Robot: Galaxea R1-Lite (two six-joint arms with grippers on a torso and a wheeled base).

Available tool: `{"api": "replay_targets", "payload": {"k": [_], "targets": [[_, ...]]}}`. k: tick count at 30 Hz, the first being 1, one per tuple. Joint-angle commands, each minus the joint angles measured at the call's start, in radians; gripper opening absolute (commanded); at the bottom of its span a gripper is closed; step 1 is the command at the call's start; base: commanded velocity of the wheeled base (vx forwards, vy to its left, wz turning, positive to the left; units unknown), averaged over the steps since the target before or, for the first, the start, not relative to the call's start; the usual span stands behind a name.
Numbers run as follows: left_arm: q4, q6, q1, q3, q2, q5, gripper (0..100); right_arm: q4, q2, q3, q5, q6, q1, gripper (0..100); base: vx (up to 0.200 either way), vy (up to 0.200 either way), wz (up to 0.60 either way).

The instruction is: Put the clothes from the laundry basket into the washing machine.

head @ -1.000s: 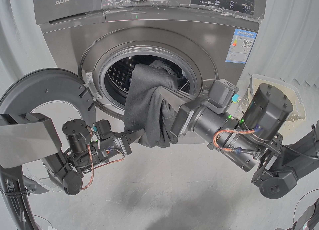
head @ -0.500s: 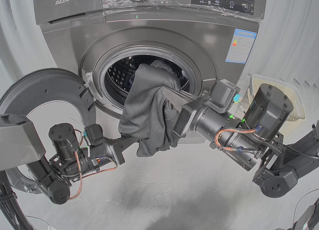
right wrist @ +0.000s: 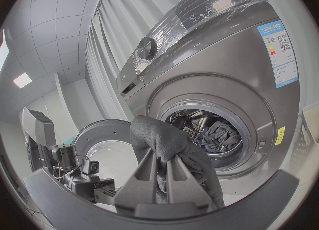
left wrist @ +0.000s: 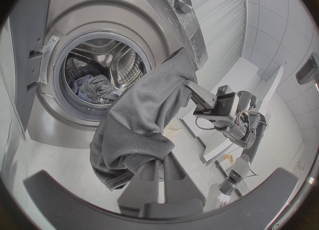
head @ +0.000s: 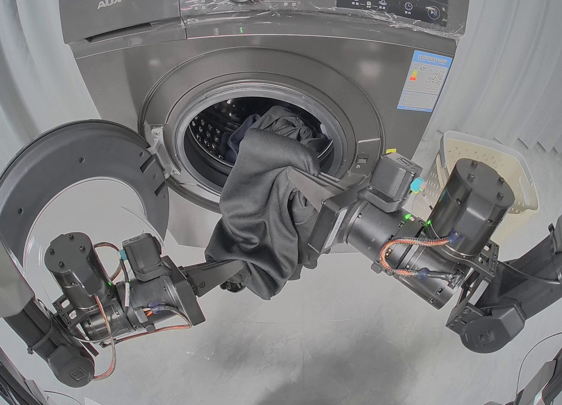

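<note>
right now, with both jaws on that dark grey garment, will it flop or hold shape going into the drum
Likely floppy: the garment sags in folds between the right jaws and left jaws. Probably light: the cloth looks thin and meshy. Its hanging lower edge might drag on the drum rim.

L gripper [head: 231,271] is rising & backing toward the robot w/ the dark garment's [head: 263,207] bottom edge, pulling the cloth outward. R gripper [head: 295,176] is sinking slightly, so the garment's top fold is sliding out of the drum [head: 208,131] mouth, uncovering more of the clothes [head: 284,122] inside.
</note>
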Motion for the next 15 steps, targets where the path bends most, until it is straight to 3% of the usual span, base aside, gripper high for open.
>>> {"api": "replay_targets", "payload": {"k": [1,2,9,15], "targets": [[0.0,0.0,-0.005,0.023,-0.002,0.001,0,-0.001,-0.002,0.002,-0.001,0.0,0.002,0,0.0,0.0,0.0],[-0.002,0.003,-0.005,0.009,0.053,0.018,100,-0.001,-0.004,0.002,-0.001,0.0,0.002,0,0.0,0.0,0.0],[-0.002,0.056,0.007,-0.02,0.181,0.057,100,0.001,-0.005,-0.003,0.001,-0.001,0.001,0,0.0,0.0,0.0],[-0.002,0.056,0.01,-0.051,0.233,0.087,100,0.002,-0.017,-0.01,0.001,-0.003,-0.002,0,0.0,0.0,0.0]]}}
